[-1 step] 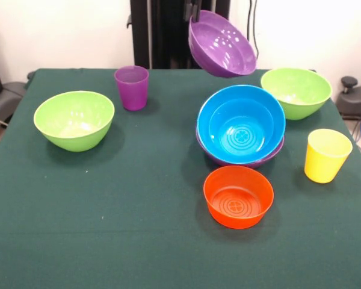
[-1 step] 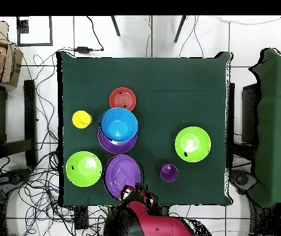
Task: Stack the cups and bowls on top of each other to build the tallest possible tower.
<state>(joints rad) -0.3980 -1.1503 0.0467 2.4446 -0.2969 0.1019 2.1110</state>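
From the front, a glossy purple bowl (image 1: 222,45) hangs tilted in the air at the far middle of the table (image 1: 138,229), its mouth turned toward the camera. The gripper (image 1: 194,12) pinches its upper left rim, fingers closed on the wall; only the gripper's tips show at the top edge. Below it and nearer sits a large blue bowl (image 1: 241,124) nested in a second purple bowl (image 1: 212,152), of which only a thin rim shows along the near side. An orange bowl (image 1: 238,196) stands just in front of that pile. Two lime green bowls stand apart: one at the left (image 1: 74,120), one at the far right (image 1: 296,91). A translucent purple cup (image 1: 132,87) stands upright at the far left of centre, and a yellow cup (image 1: 327,155) upright at the right. The count here is six bowls and two cups.

From overhead, sides are reversed. The held purple bowl (image 2: 123,176) lies at the table's lower edge, with the red and black arm (image 2: 144,222) coming up to its rim; the gripper itself is too small to read here. The blue bowl (image 2: 119,125) overlaps the lower purple bowl (image 2: 113,145). The orange bowl (image 2: 122,99) reads redder here. The green bowls (image 2: 83,168) (image 2: 192,144), the yellow cup (image 2: 81,118) and the purple cup (image 2: 169,173) all show whole.
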